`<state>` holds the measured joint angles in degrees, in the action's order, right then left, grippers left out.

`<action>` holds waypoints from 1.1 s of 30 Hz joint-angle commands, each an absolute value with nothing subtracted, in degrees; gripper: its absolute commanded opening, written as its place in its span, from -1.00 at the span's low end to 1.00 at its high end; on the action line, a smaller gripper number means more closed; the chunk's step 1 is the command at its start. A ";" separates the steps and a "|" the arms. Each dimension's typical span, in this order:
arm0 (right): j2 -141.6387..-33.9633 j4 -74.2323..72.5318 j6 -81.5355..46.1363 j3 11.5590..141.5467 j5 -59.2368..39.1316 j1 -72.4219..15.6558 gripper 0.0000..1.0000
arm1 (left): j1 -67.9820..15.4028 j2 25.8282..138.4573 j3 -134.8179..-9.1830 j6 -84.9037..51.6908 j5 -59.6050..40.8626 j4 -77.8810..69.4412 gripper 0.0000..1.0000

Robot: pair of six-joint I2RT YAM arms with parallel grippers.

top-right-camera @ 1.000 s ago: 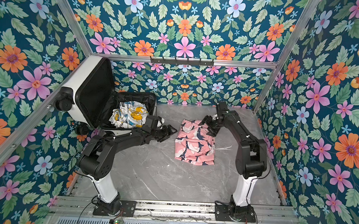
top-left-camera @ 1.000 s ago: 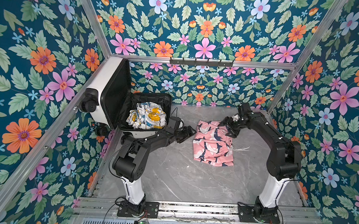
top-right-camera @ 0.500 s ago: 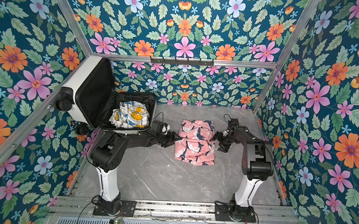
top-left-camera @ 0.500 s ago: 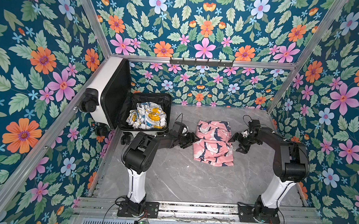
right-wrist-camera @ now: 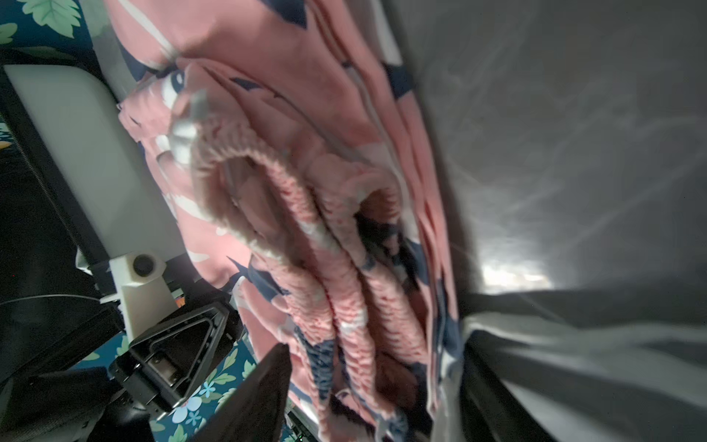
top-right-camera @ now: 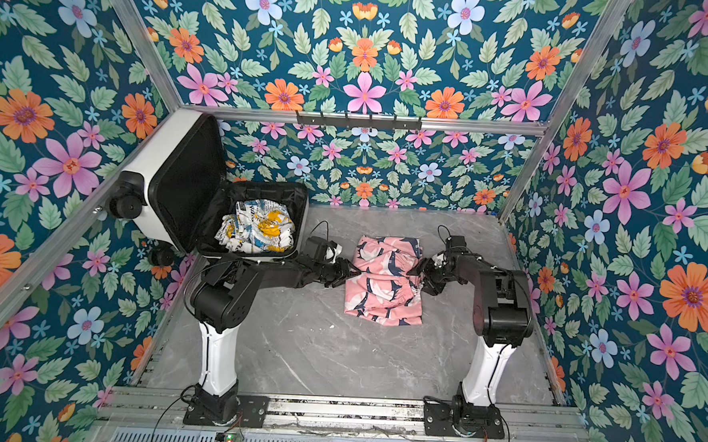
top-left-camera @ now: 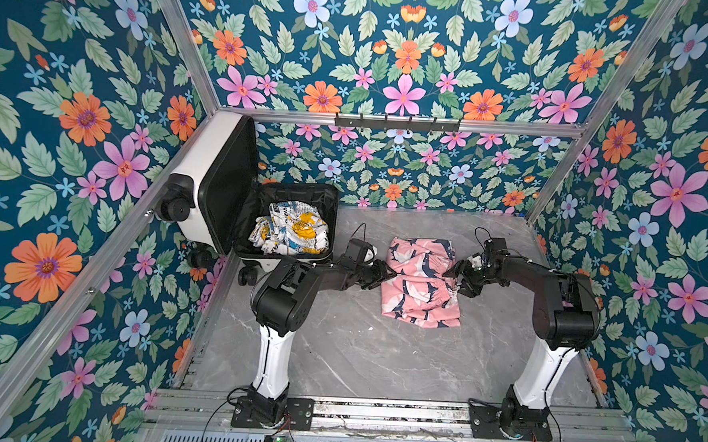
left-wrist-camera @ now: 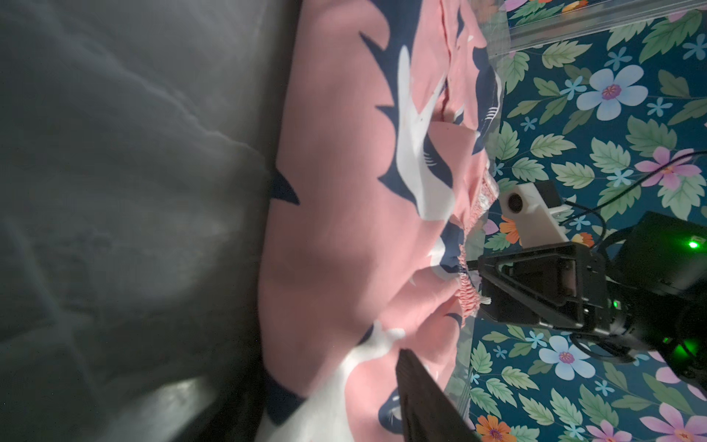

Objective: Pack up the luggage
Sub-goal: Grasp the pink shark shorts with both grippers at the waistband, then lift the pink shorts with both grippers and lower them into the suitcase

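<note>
One luggage (top-left-camera: 204, 181), two garments, two arms; luggage sits open at the far left corner of the table (top-left-camera: 358, 347), lid tilted up against the left wall; one white-and-yellow printed garment (top-left-camera: 289, 233) crumpled inside; one pink garment (top-left-camera: 417, 283) with navy-and-white print lies flat on the table right of the luggage; left gripper (top-left-camera: 385, 273) at the pink garment's left edge, near the luggage's front corner but not touching it; right gripper (top-left-camera: 457, 281) at the opposite edge, well apart from the luggage; right fingers (right-wrist-camera: 264, 386) stand apart either side of the gathered waistband; left wrist view shows only one of the left fingers (left-wrist-camera: 421, 398) over the cloth, apart or clamped cannot tell
</note>
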<state>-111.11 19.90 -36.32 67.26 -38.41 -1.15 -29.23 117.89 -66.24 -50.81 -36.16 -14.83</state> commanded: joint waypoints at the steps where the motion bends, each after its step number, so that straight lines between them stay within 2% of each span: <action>1: -112.35 17.18 -39.91 65.79 -37.17 -3.92 0.13 | -29.27 118.20 -67.47 -51.02 -36.83 -15.38 -0.18; 4: -112.52 13.94 -43.19 64.64 -37.42 -5.74 -0.21 | -29.25 117.97 -68.34 -51.37 -36.30 -14.44 -0.37; 8: -110.75 7.87 -48.45 62.10 -38.30 -5.96 -0.45 | -28.84 117.11 -69.63 -50.47 -34.54 -10.96 -0.58; 13: -108.29 6.41 -50.31 64.44 -40.13 -7.60 -0.79 | -28.66 116.17 -75.94 -45.07 -31.49 1.61 -0.72; 15: -107.12 5.13 -51.44 66.20 -40.72 -9.13 -1.00 | -28.57 115.30 -80.06 -42.13 -28.78 8.46 -0.74; 25: -110.48 4.02 -56.79 82.35 -40.92 -19.05 -1.00 | -26.06 112.06 -97.70 -31.62 -20.67 31.59 -0.84; 33: -120.22 -4.47 -65.55 100.78 -40.34 -24.50 -1.00 | -19.18 107.01 -107.24 -23.60 -12.98 42.15 -0.85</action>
